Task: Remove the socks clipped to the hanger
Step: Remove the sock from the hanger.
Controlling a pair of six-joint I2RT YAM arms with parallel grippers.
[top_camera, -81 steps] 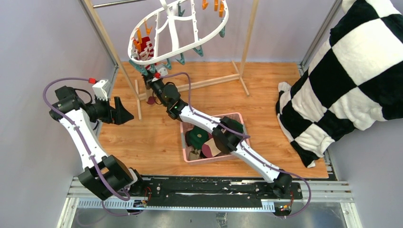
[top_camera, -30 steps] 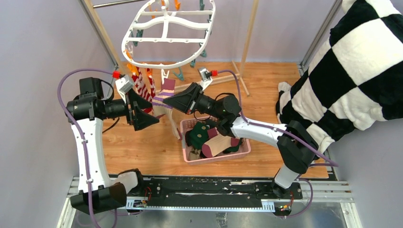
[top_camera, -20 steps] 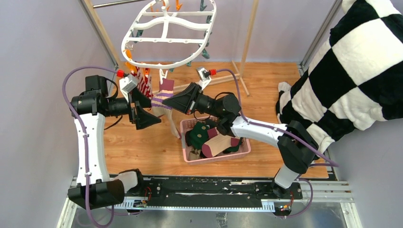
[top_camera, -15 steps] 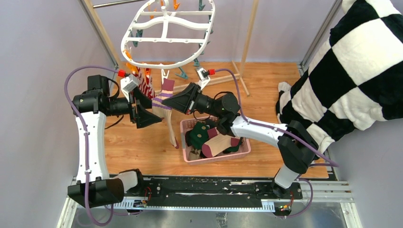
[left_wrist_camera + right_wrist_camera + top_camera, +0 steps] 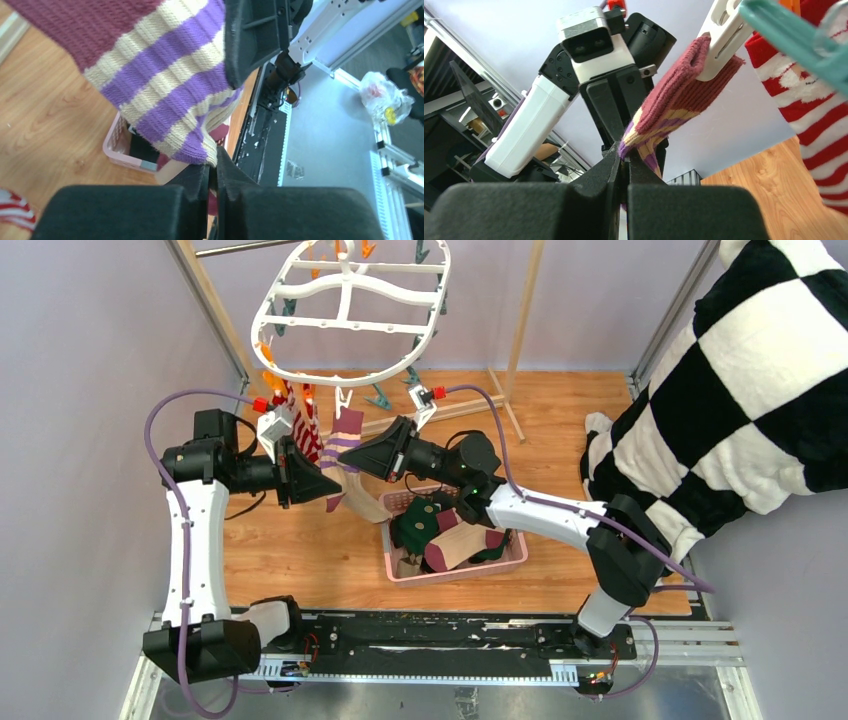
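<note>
The white oval hanger (image 5: 350, 310) hangs from the rack, with orange and teal clips under its rim. A maroon sock (image 5: 347, 430) with purple and cream stripes hangs from a white clip (image 5: 724, 40). My right gripper (image 5: 345, 462) is shut on its striped part (image 5: 624, 150). My left gripper (image 5: 336, 488) comes from the left and is shut on the sock's lower edge (image 5: 212, 167), close to the right gripper's fingers (image 5: 255, 35). The sock's tan foot trails below. A red-and-white striped sock (image 5: 307, 430) is clipped just to the left.
A pink slotted basket (image 5: 386, 545) holding several socks stands on the wooden floor below the right arm. The wooden rack frame (image 5: 525, 310) rises behind. A big black-and-white checkered cloth (image 5: 740, 390) fills the right side. A teal clip (image 5: 794, 35) hangs near the red-and-white sock.
My left gripper moved right to the maroon sock and went from open to shut on its lower edge. The sock's foot shifted. The right gripper stayed shut on the sock.
</note>
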